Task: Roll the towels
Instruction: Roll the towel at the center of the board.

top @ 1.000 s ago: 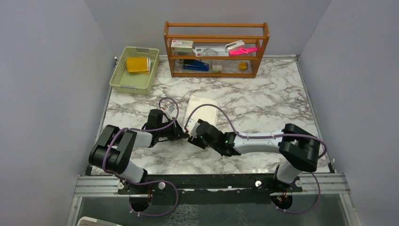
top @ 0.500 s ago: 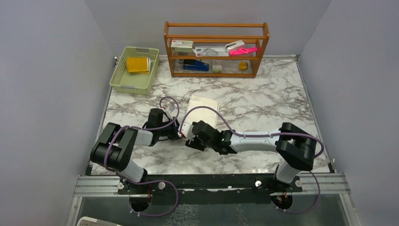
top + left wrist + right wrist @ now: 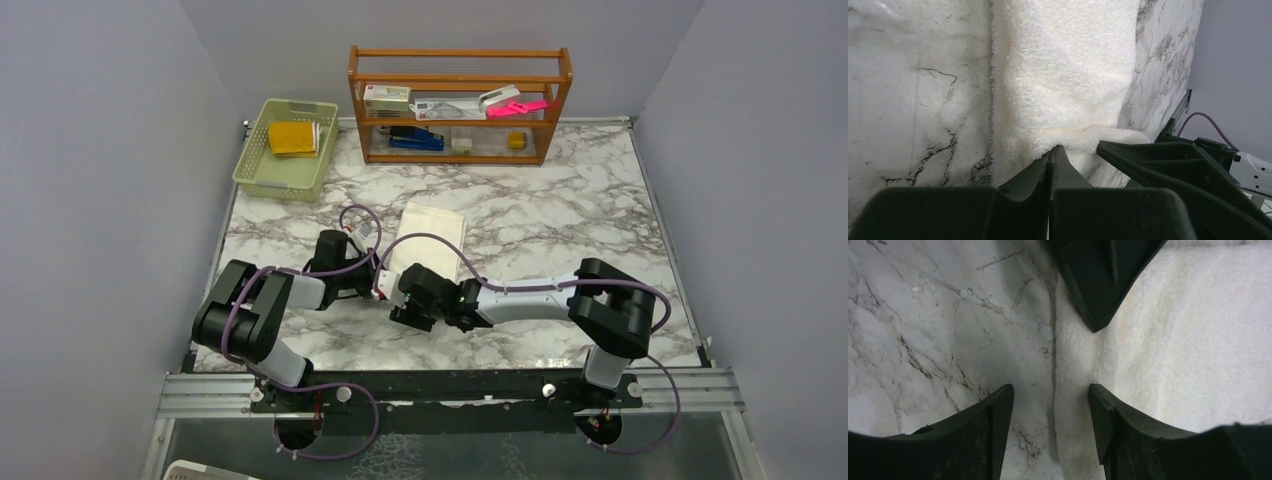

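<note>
At 6 o'clock on the white towel [image 3: 432, 228], an end hidden from above, the left gripper [image 3: 1050, 152] pinched the hem shut and the right gripper [image 3: 1050, 400] stood half-open astride it.

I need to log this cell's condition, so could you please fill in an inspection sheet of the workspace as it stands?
Surface: marble table, white with grey veining.
Job's things: cream towel flat mid-table, near edge pinched up; yellow towel folded inside the green basket.
Clutter: wooden rack holding small office items along the back edge.
Grippers: left gripper shut on the cream towel's near edge; right gripper open, straddling that towel's edge beside it.
Cables: purple cables loop off both wrists, one arching over the cream towel.
Surroundings: grey walls on three sides; metal rail, dark floor and part of a pale object at the front.
</note>
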### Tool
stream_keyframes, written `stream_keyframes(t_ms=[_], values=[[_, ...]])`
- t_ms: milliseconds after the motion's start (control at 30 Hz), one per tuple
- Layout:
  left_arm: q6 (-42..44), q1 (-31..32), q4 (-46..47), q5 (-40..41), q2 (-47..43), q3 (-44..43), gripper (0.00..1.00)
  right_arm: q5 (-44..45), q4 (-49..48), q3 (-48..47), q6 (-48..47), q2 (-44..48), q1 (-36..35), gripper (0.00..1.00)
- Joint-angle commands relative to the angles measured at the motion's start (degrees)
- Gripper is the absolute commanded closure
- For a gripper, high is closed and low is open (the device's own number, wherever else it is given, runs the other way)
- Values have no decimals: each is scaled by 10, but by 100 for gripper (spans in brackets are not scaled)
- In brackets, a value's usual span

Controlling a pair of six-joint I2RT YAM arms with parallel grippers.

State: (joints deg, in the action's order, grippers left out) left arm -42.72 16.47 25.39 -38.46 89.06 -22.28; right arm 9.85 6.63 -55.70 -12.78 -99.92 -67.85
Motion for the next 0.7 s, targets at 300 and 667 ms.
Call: stream_keyframes(t_ms=[300, 667], values=[[42, 4, -80, 95, 34, 19, 100, 14, -9, 14, 21, -24, 20, 43], [46, 5, -82, 94, 35, 13, 100, 16, 24, -3, 44, -38, 58, 44]])
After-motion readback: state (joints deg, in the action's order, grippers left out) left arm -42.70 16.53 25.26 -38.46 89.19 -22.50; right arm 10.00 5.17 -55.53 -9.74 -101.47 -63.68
